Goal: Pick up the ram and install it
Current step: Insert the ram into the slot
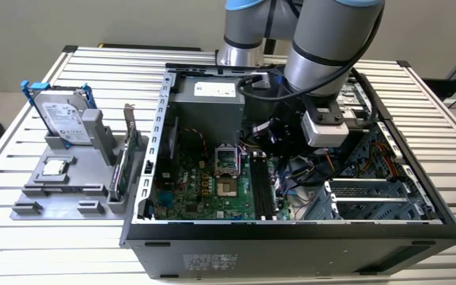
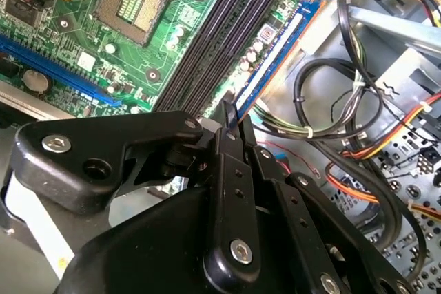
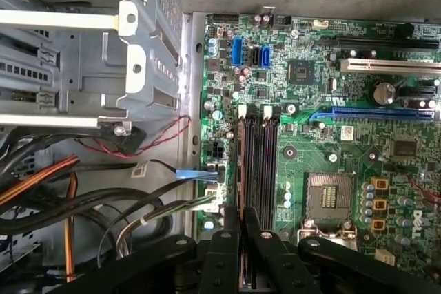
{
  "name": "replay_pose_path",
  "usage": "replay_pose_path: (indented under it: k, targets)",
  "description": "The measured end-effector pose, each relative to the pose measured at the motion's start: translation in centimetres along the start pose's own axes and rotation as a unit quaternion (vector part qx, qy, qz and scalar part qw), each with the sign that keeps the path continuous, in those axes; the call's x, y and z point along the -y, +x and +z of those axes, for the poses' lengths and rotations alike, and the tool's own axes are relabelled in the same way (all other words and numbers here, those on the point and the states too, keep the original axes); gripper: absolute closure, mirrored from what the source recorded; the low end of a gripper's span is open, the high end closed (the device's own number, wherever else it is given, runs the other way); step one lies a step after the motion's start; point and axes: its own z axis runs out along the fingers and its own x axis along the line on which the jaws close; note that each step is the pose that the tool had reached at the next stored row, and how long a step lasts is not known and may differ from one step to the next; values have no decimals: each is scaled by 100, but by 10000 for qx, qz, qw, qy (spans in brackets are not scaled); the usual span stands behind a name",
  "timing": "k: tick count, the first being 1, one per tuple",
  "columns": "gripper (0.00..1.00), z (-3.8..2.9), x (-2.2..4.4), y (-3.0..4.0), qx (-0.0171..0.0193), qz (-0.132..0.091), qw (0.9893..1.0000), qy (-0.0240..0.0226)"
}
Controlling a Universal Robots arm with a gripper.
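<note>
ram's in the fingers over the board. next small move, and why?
Probably a short, straight descent with the stick kept edge-down. In the second wrist view the black gripper is shut on the thin blue-green ram stick, which runs beside the long black memory slots on the green motherboard, apparently not yet seated. Whether it sits exactly over a slot I cannot tell.

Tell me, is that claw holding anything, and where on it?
Yes: the gripper is shut on the ram, pinching the blue-green stick near its middle beside the black memory slots.

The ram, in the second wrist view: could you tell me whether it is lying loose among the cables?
No: the gripper is shut on the ram, holding it on edge beside the black memory slots.
</note>
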Motion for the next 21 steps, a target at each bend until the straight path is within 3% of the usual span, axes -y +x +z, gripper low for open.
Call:
replay_pose_path:
  k: [7,14,21]
  targets:
    - [100,65,3,-8,1,0,10000,-15]
    - [100,76,4,-9,2,5,10000,-15]
    - [100,132,6,-32,2,3,10000,-50]
